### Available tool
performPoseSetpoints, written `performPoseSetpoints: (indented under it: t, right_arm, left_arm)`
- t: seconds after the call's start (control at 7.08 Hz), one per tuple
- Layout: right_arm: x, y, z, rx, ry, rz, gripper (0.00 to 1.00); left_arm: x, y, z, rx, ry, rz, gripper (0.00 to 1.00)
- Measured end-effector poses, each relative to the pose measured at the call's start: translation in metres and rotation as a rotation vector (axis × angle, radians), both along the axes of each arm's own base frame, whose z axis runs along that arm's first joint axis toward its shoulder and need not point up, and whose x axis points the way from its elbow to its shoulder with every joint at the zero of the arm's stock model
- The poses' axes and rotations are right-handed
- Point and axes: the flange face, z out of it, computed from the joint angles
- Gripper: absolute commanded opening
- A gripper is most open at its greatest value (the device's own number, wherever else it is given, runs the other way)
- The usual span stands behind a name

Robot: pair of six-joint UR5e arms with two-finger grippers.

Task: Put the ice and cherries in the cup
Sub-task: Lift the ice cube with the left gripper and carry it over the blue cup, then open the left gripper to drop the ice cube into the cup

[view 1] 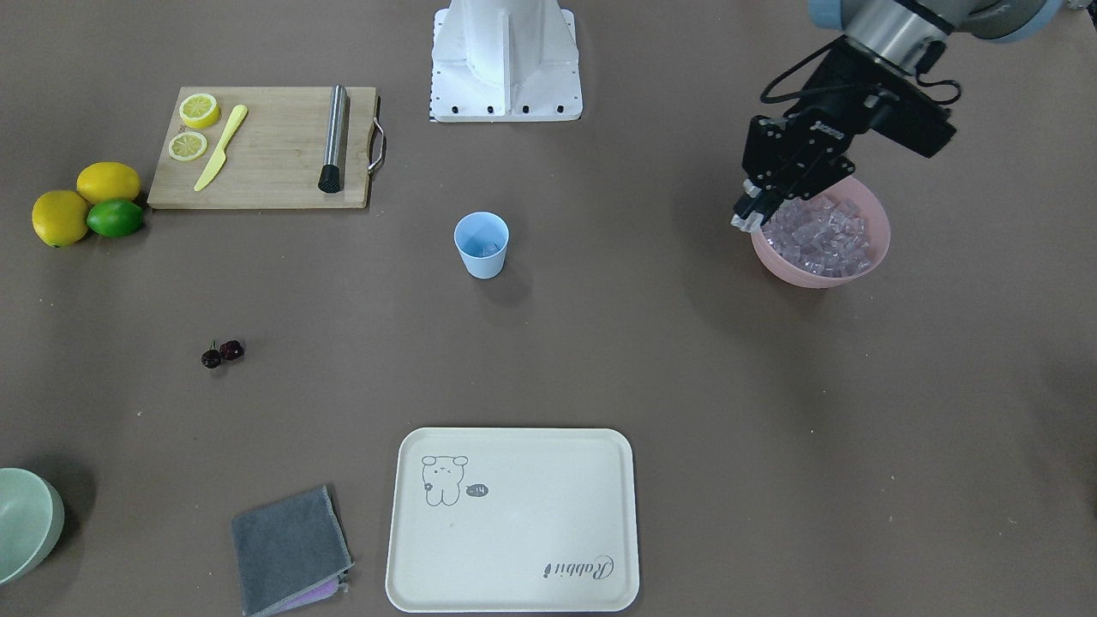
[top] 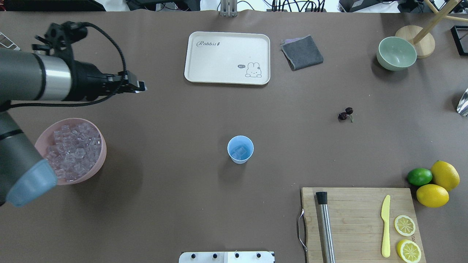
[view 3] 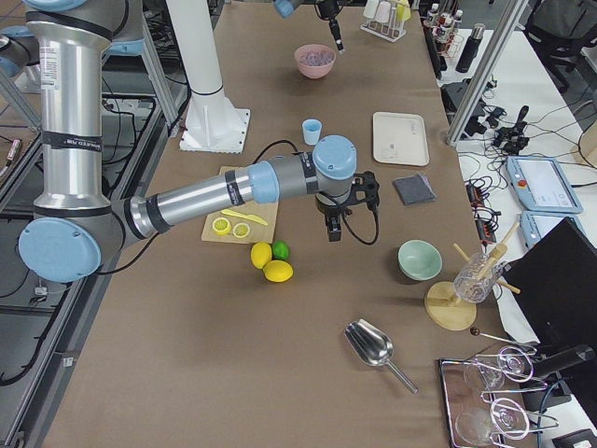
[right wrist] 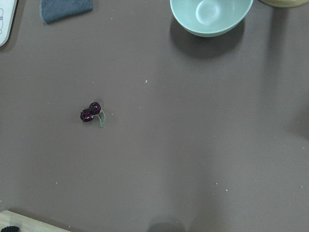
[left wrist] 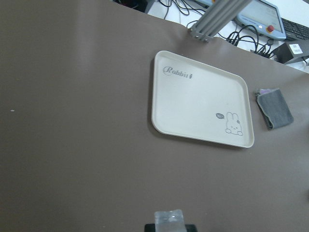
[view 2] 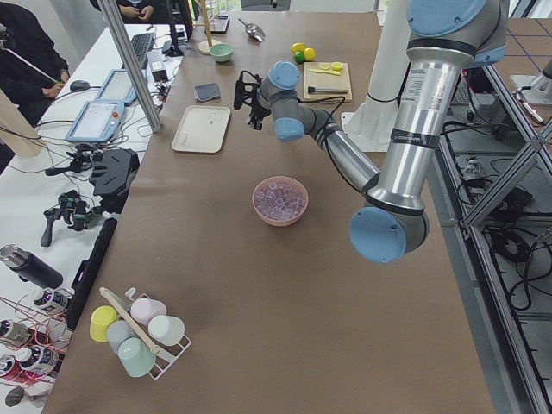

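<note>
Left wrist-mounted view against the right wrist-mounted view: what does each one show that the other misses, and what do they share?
Only the left wrist view shows the whole tray, with its rabbit drawing, and a clear ice cube pinched in the left claw at the bottom edge. Only the right wrist view shows the cherries, lying loose, and the pale green bowl. Both show the grey cloth; the right wrist view also catches a sliver of the tray at its top left corner.
</note>
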Motion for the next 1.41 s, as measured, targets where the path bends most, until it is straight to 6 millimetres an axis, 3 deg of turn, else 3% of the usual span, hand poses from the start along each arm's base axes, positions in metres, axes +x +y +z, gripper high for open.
performPoseSetpoints:
  t: [0.28, 0.56, 0.85, 1.13, 1.41]
  right_arm:
    - [0.000, 0.000, 0.000, -0.002, -0.002, 0.000, 1.00]
    - [0.000, 0.000, 0.001, -0.002, -0.001, -0.001, 1.00]
    - [-0.001, 0.001, 0.002, -0.005, -0.002, -0.002, 1.00]
    - [-0.001, 0.002, 0.004, -0.010, -0.003, -0.002, 1.00]
    - [-0.001, 0.003, 0.005, -0.014, -0.005, -0.002, 1.00]
  left_arm:
    - [0.090, 0.017, -0.038, 0.027, 0.017, -0.047, 0.00]
    - [0.148, 0.030, -0.051, 0.023, 0.007, -0.072, 0.00]
    - [0.197, 0.062, -0.053, 0.014, -0.004, -0.068, 0.00]
    - [0.229, 0.091, -0.060, 0.020, -0.005, -0.059, 0.00]
    - [0.243, 0.104, -0.060, 0.025, -0.011, -0.060, 0.05]
